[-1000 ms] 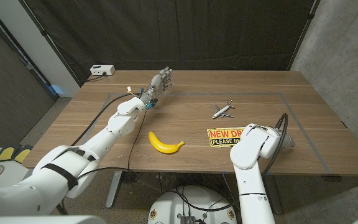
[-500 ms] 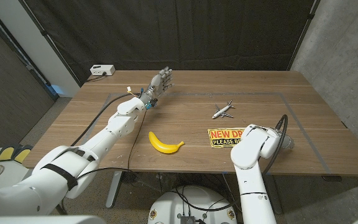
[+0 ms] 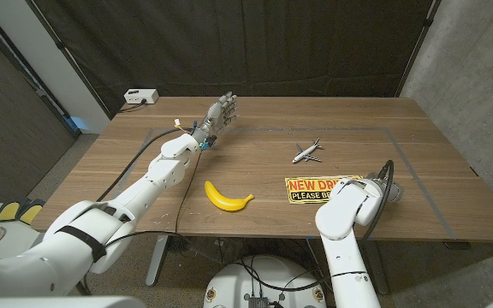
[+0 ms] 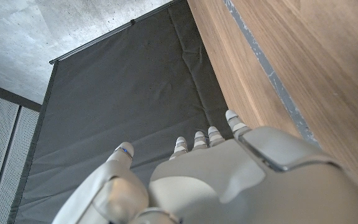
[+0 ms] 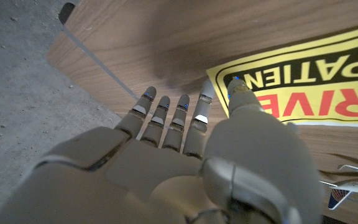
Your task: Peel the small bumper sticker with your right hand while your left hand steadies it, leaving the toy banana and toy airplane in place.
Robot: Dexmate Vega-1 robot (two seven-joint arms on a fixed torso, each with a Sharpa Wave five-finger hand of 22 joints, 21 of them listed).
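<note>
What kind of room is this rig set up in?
Probably a lab or test bay, not a home: a black curtain hangs behind the wooden table, a bare concrete wall stands to the robot's right, and taped lines mark out a work zone on the tabletop.

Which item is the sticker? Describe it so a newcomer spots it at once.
On the wooden table, look near the front edge, right of the yellow banana and in front of the small toy plane. The sticker is the flat yellow rectangle with red and black lettering, partly hidden by the right arm; its neighbours are solid toys.
</note>
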